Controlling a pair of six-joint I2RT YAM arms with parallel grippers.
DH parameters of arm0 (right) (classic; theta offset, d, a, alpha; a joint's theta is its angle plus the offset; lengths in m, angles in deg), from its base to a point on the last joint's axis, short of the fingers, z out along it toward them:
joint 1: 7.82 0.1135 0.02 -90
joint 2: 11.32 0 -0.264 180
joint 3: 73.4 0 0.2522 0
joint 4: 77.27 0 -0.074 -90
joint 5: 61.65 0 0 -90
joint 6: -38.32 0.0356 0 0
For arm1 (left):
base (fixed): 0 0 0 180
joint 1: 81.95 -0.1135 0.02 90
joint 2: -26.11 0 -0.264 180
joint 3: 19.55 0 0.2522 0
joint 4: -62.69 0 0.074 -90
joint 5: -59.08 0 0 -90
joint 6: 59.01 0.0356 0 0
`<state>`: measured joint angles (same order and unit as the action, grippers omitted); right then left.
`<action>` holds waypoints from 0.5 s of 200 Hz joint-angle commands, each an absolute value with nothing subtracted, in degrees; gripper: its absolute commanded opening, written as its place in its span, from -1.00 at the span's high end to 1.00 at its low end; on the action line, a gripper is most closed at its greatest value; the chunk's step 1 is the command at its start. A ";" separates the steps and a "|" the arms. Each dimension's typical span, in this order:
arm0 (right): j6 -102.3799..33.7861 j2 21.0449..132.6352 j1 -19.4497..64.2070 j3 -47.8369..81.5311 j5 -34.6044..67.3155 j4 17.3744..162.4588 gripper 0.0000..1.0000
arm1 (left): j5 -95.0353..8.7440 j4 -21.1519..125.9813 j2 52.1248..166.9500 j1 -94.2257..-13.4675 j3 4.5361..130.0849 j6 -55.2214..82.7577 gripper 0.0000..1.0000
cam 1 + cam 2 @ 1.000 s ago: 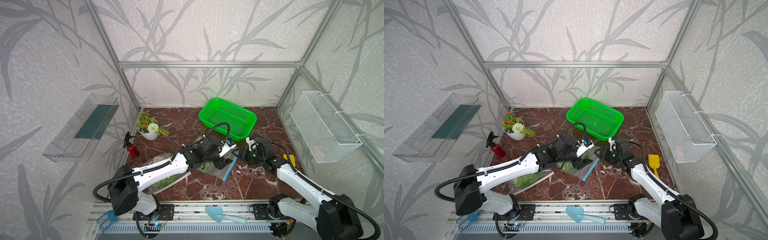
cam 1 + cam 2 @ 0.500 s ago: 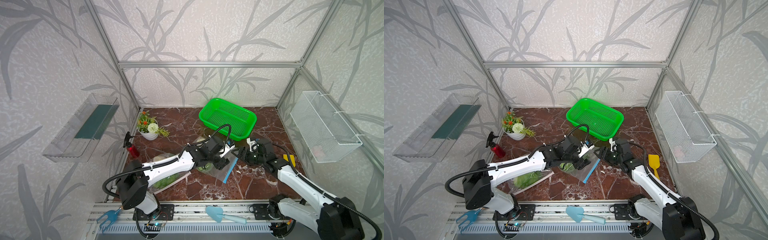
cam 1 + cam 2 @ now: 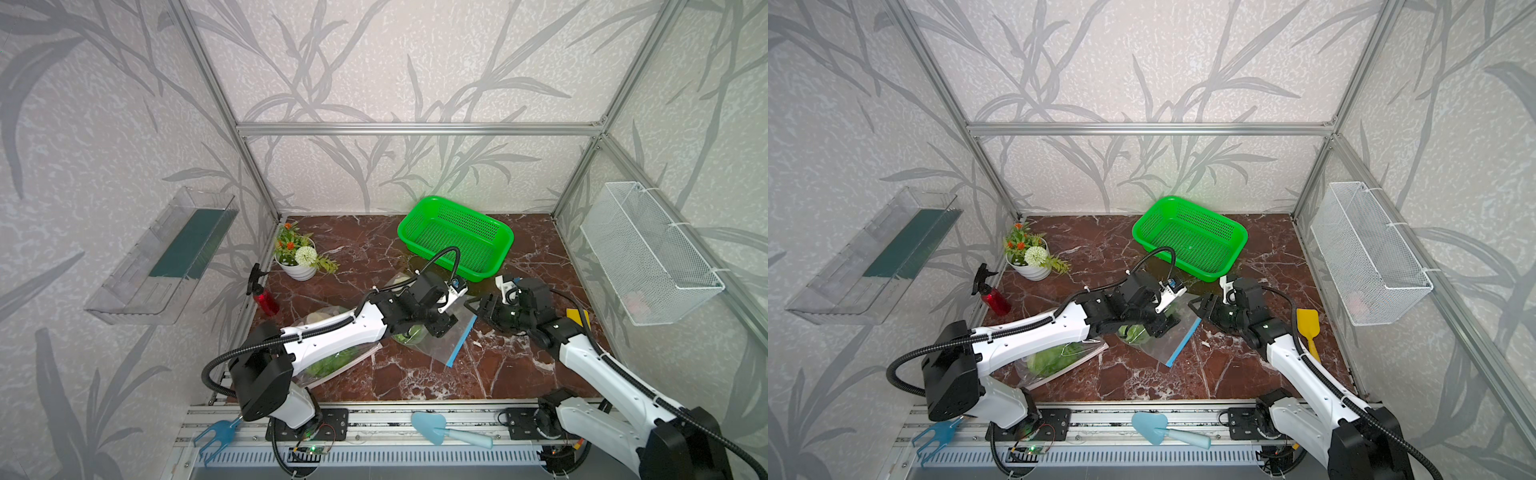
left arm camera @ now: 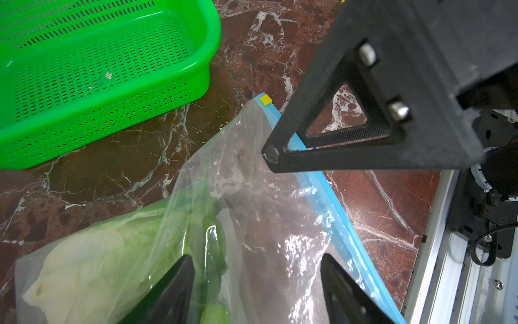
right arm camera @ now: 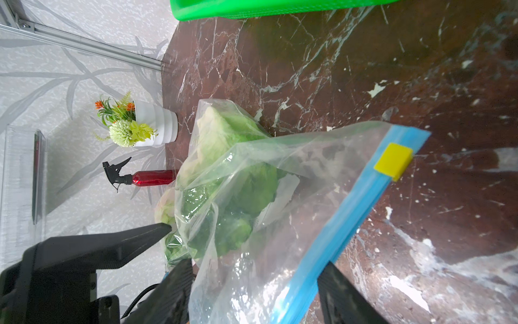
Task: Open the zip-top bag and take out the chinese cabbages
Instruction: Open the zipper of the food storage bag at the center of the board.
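The clear zip-top bag (image 3: 440,347) lies on the marble floor, with a blue zip strip (image 5: 350,213) and a yellow slider (image 5: 393,161) at the strip's far end. Inside it are chinese cabbages (image 5: 224,134) with pale stems and green leaves, also seen in the left wrist view (image 4: 98,246). My left gripper (image 4: 255,272) is open, its fingers either side of the bag's film just behind the zip. My right gripper (image 5: 255,280) faces it, open, with the blue strip and film between its fingers. In a top view the two grippers (image 3: 440,328) (image 3: 476,305) meet over the bag.
A green basket (image 3: 457,241) stands just behind the bag. A second clear bag of greens (image 3: 332,361) lies under my left arm. A flower pot (image 3: 299,257) and red spray bottle (image 3: 266,297) stand at the left wall, and a yellow spatula (image 3: 1308,328) lies at the right.
My left arm has swung a little and its gripper sits lower over the bag. The right arm and the bag have hardly moved.
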<state>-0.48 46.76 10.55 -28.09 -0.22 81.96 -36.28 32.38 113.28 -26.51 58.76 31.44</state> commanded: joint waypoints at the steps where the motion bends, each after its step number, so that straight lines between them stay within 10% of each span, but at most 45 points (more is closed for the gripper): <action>1: 3.21 48.75 10.69 -30.00 -2.73 89.54 -0.33 | -34.87 33.64 111.66 -26.66 58.26 31.69 -0.42; 55: 5.14 48.68 12.04 -29.82 -1.45 90.98 -0.08 | -36.26 32.95 112.14 -26.58 58.26 31.92 -0.42; 100: 8.32 50.72 12.13 -32.17 -1.44 95.32 0.57 | -38.09 31.25 112.19 -26.57 59.87 32.00 -0.41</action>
